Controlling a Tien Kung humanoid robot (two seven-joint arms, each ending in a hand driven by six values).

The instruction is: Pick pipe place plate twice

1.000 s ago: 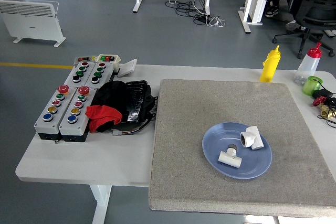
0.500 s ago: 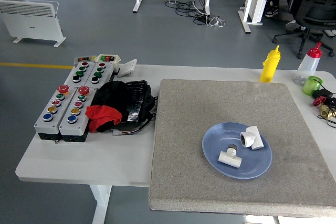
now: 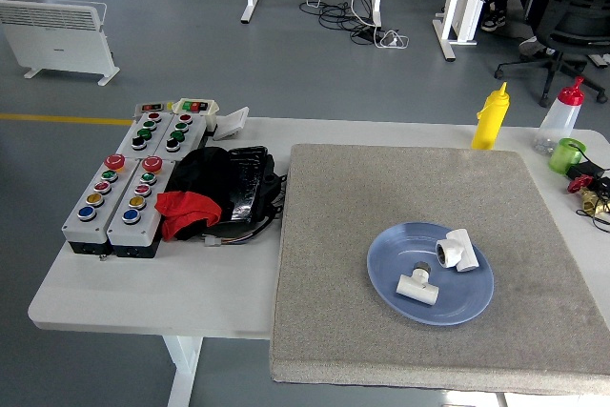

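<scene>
Neither hand was in the shot, left or right, so there was no telling whether the fingers were spread, curled or holding anything, and places could not be tied to a hand at all. What did show was the blue plate on the grey mat, toward its near right part, and both white pipe fittings were sitting inside it. The elbow-shaped fitting lay near the plate's far rim, its open mouth facing the camera, and the tee fitting lay just beside it toward the near side, apart from it by a sliver of blue. With two pieces on the plate, the job looked finished; the arms being out of sight fits that reading. Off the mat to the left sat grey button boxes with coloured push buttons, a black and red bundle next to them. At the far edge stood a yellow squeeze bottle and a clear one with a red cap. No lettering or brand was legible anywhere at this size.
</scene>
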